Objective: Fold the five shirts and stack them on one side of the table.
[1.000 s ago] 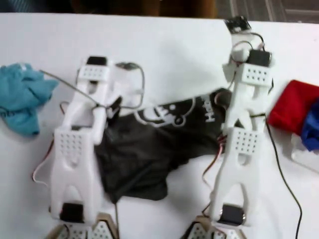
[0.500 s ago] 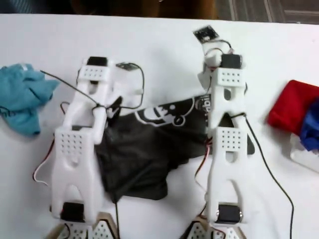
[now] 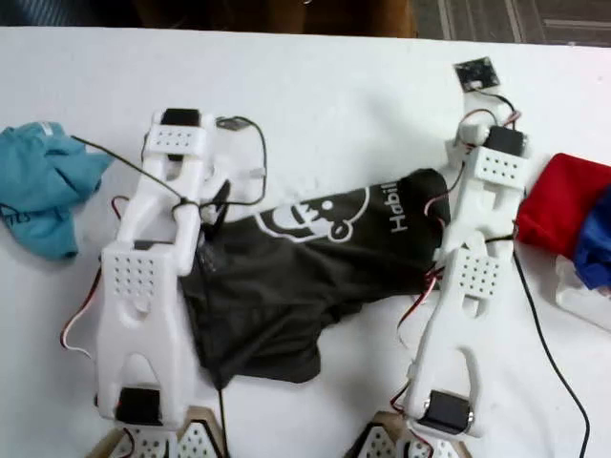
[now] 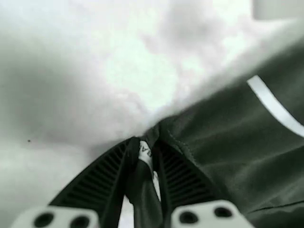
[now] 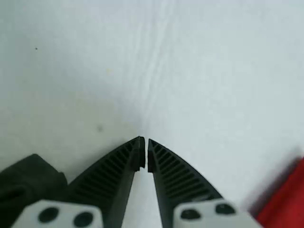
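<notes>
One shirt in work: the black shirt (image 3: 305,277), white print up, lies in the middle of the table (image 3: 334,95) between the two arms. Its far edge is pulled fairly straight, while the near part is bunched and doubled over. It's not folded yet, so we read this as the spread-flat step ahead of the first fold.

Left end effector (image 4: 145,145) is clamped on the shirt's edge, with cloth and a small label pinched between the jaws. Right end effector (image 5: 142,142) has its jaws all but together and nothing in them. Its tips sit over bare table just beside the shirt's other end.

Next move, as we judge it: right opens and takes that end, then both arms draw apart to flatten the cloth. The doubled near part looks like the main risk.

Around it: a crumpled teal shirt (image 3: 43,196) at the table's left edge, and a red shirt (image 3: 563,205) touching a blue shirt (image 3: 594,239) at the right edge. We can't tell if those two are folded.
</notes>
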Robot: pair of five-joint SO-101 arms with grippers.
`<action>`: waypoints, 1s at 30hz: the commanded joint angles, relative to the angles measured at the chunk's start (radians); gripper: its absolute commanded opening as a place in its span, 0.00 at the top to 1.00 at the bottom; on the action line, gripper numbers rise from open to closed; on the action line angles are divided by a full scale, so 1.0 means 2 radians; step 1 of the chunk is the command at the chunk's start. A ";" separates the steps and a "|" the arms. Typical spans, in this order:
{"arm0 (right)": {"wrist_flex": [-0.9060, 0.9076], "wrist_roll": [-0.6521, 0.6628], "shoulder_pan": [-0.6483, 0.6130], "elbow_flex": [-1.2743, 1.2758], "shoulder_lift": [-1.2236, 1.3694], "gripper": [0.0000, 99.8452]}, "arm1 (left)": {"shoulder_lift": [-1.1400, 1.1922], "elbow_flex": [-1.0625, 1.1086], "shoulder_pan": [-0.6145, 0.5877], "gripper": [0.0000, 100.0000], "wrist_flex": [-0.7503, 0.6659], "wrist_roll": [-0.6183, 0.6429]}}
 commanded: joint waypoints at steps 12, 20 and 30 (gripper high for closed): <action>0.186 -0.005 -0.060 0.064 -0.161 0.98 | 0.003 -0.057 -0.025 0.97 0.010 0.029; 0.118 -0.002 -0.102 0.201 -0.145 0.98 | 0.004 -0.062 -0.028 0.97 0.001 0.038; 0.004 -0.002 -0.083 0.152 -0.078 0.98 | 0.005 -0.097 -0.048 0.97 -0.025 0.100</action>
